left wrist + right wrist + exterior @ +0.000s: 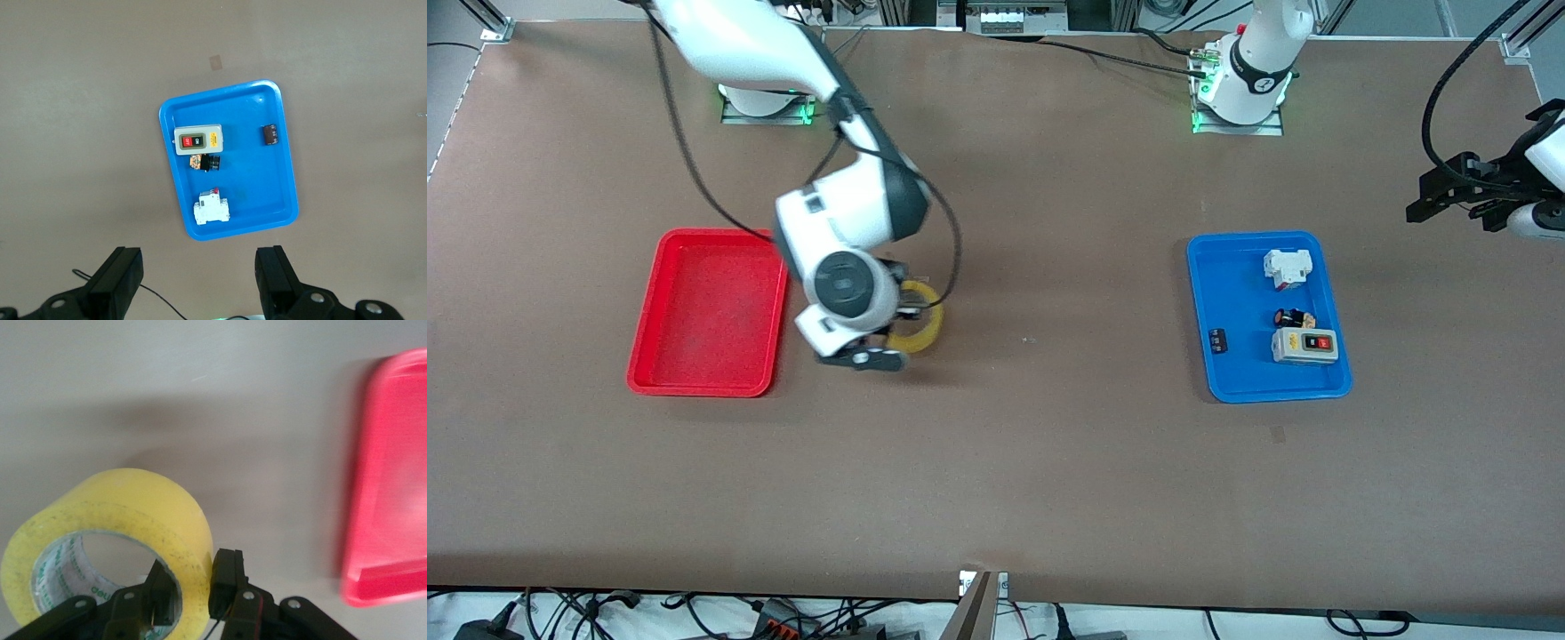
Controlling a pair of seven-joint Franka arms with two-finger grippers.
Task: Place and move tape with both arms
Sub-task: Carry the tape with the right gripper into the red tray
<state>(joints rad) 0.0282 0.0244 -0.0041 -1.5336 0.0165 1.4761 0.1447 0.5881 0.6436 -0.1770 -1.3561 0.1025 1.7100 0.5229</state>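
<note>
Right gripper (193, 587) pinching the wall of the packing tape roll (921, 327), one finger inside the hole, just beside the red tray (694, 373). Left gripper (200, 280) waiting spread over the table (well apart from the tape, blue tray (1232, 373) between).

Yellow tape roll (113, 540), wall pinched, beside red tray (707, 311)

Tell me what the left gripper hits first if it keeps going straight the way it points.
Probably the blue tray: the open left gripper looks down at it, nearest the white breaker. Depth is unclear.
</note>
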